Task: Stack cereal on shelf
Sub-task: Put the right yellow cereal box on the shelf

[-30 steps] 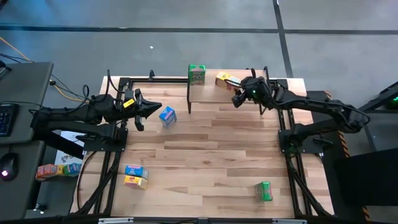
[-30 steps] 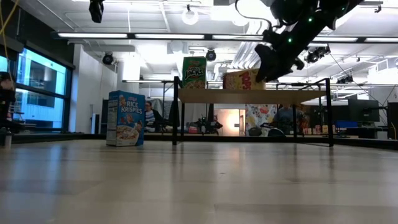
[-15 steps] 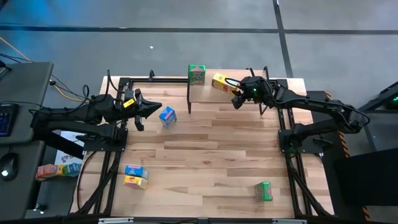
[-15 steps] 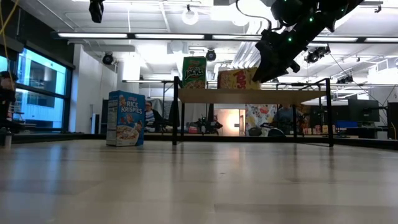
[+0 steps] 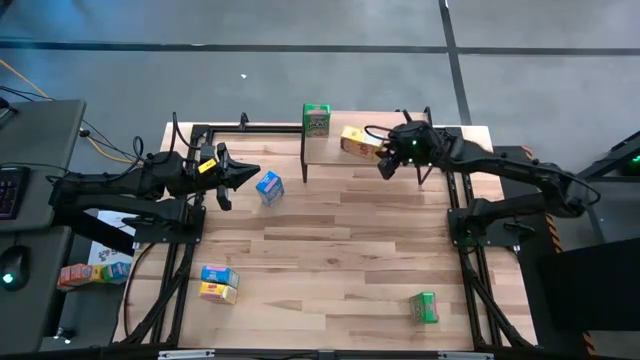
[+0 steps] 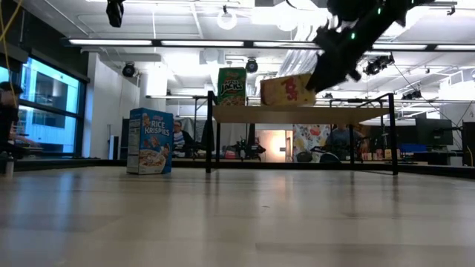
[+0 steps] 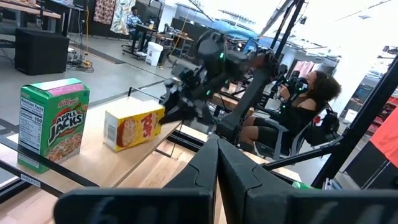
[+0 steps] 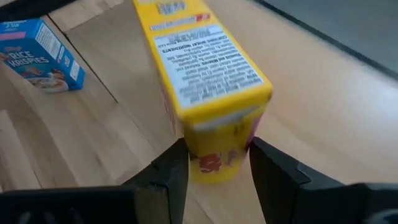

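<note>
Landmark: the shelf [image 5: 362, 150], at the far edge of the tabletop [image 5: 330, 260]. Nearest the camera side and well away from the shelf: a green box [image 5: 424, 307] lying alone, and a blue and a yellow box [image 5: 218, 283] touching each other; print unreadable. Closer in, just beside the shelf's left legs, a blue box [image 6: 151, 141] stands upright, reading "Kellogg's RICE KRISPIES". The left gripper [image 5: 246, 172] waits near that box, fingers pressed together, holding nothing. On the shelf, left end, a green box [image 6: 231, 87] stands upright, reading "APPLE JACKS". Near it, toward the middle, the yellow box [image 6: 288, 90] lies long side down, red lettering only partly legible, a nutrition panel on its narrow face. The right gripper [image 8: 214, 163] has its fingers spread on either side of this box's end; whether they grip it is unclear, and the low view shows the box slightly tilted. Risks, as judged: if the fingers drag on withdrawal, the box could skid toward the green one or off the shelf edge; a tilted release could tip it.
</note>
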### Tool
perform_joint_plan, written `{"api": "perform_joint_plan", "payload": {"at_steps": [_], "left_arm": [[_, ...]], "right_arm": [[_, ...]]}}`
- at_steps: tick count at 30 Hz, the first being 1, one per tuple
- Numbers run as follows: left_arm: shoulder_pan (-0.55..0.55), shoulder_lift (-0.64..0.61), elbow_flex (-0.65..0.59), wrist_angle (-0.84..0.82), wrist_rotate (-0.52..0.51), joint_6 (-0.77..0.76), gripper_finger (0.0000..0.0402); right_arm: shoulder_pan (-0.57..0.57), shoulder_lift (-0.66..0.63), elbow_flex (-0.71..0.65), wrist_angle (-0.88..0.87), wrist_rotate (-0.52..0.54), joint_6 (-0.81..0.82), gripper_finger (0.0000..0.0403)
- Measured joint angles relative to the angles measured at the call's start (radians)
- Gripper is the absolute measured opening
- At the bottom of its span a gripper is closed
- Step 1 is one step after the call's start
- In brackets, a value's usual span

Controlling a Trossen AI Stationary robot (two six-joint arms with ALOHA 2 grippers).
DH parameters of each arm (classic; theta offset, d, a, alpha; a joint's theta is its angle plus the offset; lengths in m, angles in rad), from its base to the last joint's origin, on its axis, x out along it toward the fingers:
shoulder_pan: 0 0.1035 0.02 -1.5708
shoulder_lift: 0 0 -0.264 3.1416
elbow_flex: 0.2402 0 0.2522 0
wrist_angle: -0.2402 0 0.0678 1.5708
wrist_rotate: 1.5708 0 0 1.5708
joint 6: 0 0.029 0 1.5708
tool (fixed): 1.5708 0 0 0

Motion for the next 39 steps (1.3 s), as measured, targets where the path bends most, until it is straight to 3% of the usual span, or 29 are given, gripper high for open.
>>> {"api": "perform_joint_plan", "payload": {"at_steps": [4,11,16,22,31,35,39], "left_arm": [[0.000,0.000,0.000,0.000,0.000,0.003,0.0001],[0.000,0.000,0.000,0.000,0.000,0.003,0.0001],[0.000,0.000,0.000,0.000,0.000,0.003,0.0001],[0.000,0.000,0.000,-0.001,0.000,0.003,0.0001],[0.000,0.000,0.000,-0.001,0.003,0.003,0.0001],[0.000,0.000,0.000,-0.001,0.003,0.003,0.0001],[0.000,0.000,0.000,0.000,0.003,0.003,0.0001]], "right_arm": [[-0.002,0.013,0.190,-0.263,0.028,-0.040,0.0133],[-0.002,0.117,0.515,-0.566,0.045,-0.035,0.0133],[-0.002,0.243,0.701,-0.691,0.097,-0.009,0.0133],[-0.002,0.355,0.787,-0.706,0.128,-0.061,0.0133],[0.051,0.265,0.770,-0.817,0.004,0.054,0.0133],[0.167,0.127,0.615,-0.817,-0.017,0.190,0.0133],[0.304,-0.035,0.425,-0.794,-0.046,0.436,0.0133]]}}
